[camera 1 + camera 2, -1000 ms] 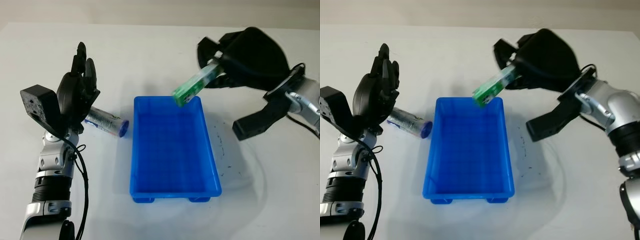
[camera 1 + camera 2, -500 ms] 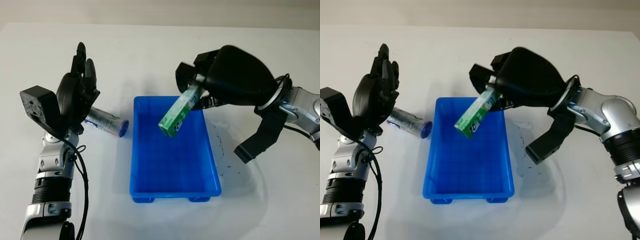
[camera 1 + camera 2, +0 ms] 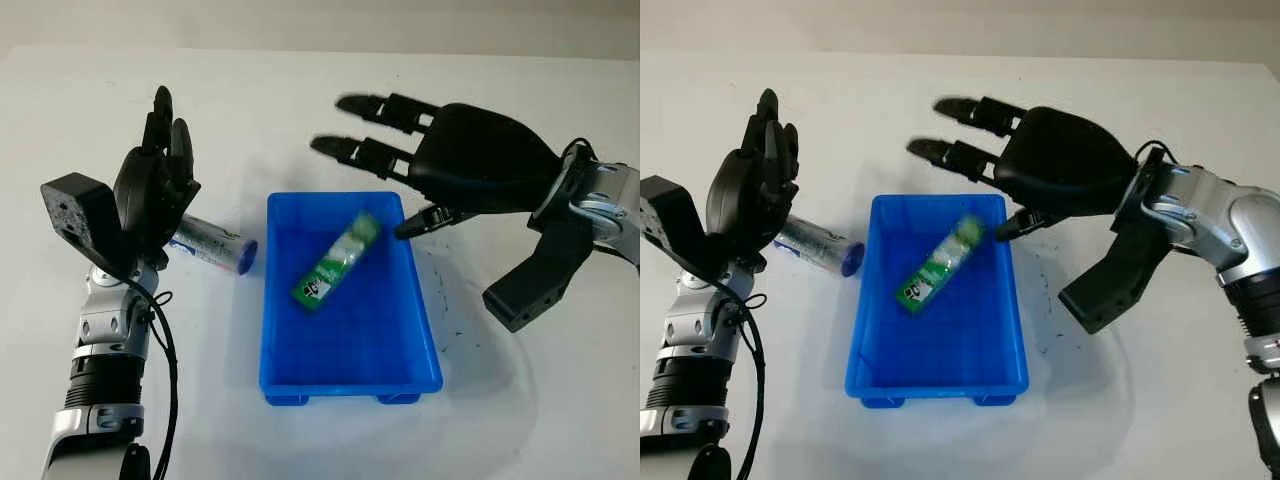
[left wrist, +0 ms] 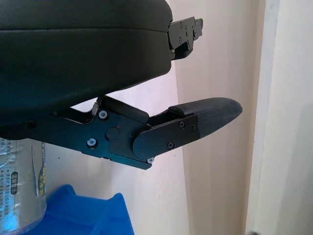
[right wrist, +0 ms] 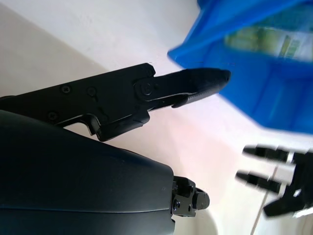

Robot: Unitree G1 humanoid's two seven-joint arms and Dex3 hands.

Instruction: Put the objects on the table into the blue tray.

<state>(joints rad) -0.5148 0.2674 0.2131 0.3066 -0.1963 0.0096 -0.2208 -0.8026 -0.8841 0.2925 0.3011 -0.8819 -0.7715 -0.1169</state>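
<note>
Your right hand (image 3: 440, 170) hovers open and holds nothing above the blue plastic tray (image 3: 420, 360), where the green rectangular packet (image 3: 337, 260) lies. The silver cylindrical tube with a blue cap (image 3: 212, 243) lies on the white surface (image 3: 300, 90) beside your open left hand (image 3: 150, 195); it is probably light and may roll, so grip its middle.

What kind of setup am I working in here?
Probably a lab test bench: a plain white table, one blue tray holding a green packet, and a tube lying by the raised left hand.
</note>
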